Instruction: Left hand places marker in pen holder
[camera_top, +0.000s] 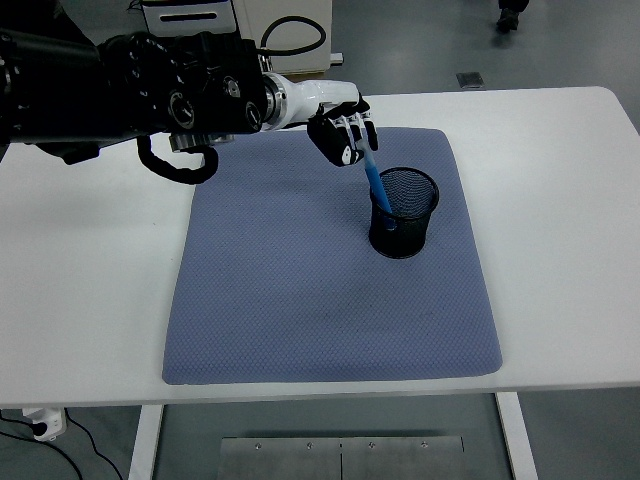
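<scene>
The fingers (350, 135) of the left hand (340, 128) are curled closed around the upper end of the blue marker (379, 188), pinching it just below the knuckles. From that grip the marker slants down and away to the right of the fingers, its long axis tilted rather than upright, with the top end in the hand and the lower end pointing into the black mesh pen holder (404, 213). The lower part of the marker is already inside the holder's rim and leans against its near-left wall; how deep the tip sits cannot be told through the mesh. The holder stands upright just below and to the right of the fingers, on a blue-grey mat (300, 290) that spreads out under the hand. The mat lies on the white table (90, 300). Behind the fingers the white wrist joins the black left arm (130, 95), which reaches in from the left edge
</scene>
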